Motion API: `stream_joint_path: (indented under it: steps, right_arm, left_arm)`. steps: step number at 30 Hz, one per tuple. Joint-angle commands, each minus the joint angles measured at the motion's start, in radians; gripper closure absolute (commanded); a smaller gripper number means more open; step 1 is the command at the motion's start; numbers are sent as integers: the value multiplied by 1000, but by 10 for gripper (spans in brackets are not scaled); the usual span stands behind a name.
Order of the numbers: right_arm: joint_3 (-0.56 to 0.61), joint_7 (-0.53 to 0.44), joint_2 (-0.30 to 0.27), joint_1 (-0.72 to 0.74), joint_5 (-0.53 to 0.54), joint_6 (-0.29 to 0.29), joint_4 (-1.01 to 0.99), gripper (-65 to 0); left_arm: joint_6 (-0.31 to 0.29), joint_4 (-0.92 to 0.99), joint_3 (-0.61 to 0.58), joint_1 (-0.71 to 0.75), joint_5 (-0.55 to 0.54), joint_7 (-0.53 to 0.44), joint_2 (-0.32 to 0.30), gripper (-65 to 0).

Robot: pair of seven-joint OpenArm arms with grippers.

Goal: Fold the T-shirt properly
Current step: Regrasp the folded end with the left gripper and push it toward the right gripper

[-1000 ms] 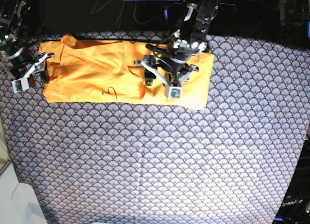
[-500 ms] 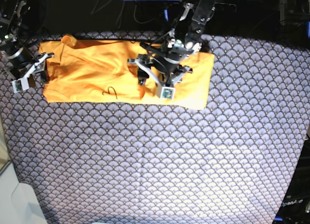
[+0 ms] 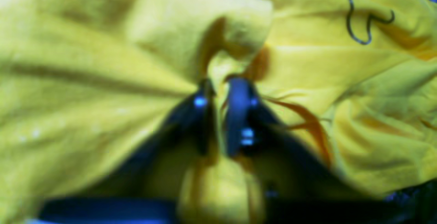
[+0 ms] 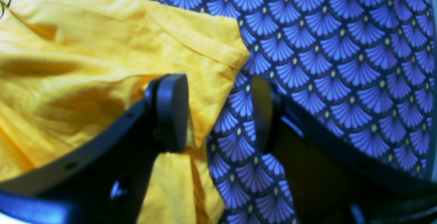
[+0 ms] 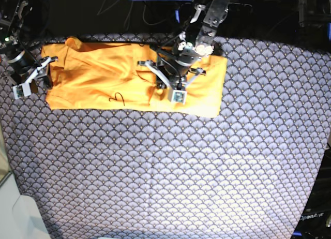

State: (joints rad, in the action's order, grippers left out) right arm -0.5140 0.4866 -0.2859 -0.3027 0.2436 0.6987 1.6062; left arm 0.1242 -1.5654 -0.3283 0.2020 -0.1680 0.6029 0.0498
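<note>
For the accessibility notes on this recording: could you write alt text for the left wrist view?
Close-up, blurred: the left gripper, its dark fingers nearly together, pinches a raised fold of the yellow T-shirt, which fills almost the whole picture in wrinkles. A thin dark squiggle lies on the fabric at upper right.

We see the T-shirt [image 5: 98, 76], plain orange-yellow and wrinkled, lying folded into a long flat band across the far part of the bench. Near its middle a ridge of cloth is bunched up, and a small dark squiggle marks its near edge.
</note>
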Motion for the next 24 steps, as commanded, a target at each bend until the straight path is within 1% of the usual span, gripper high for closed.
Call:
stream_joint_path:
  steps: [1, 5, 11, 13, 17, 19, 24]
  right_arm:
    - [-5, -22, -19, 4, 12, -1, 16, -312]
    - [-5, -22, -19, 3, 12, -1, 16, -312]
    - [-5, -22, -19, 3, 12, -1, 16, -312]
    - [-5, -22, -19, 3, 12, -1, 16, -312]
    - [-2, -22, -19, 3, 12, -1, 16, -312]
    - [-2, -22, -19, 3, 12, -1, 16, -312]
    - [-1, -22, -17, 1, 12, -1, 16, -312]
  left_arm:
    - [-5, -17, -2, -6, -6, -1, 9, 0]
    - [-4, -27, -4, -6, -3, -2, 15, 0]
    - [-4, -122, -12, -5, -9, -1, 18, 0]
    - [-4, -137, -12, -5, -6, 9, 40, 0]
    - [-4, -125, -15, -6, -8, 9, 68, 0]
    - [-4, -108, -35, -6, -3, 7, 84, 0]
    - [-2, -60, -88, -54, -9, 1, 89, 0]
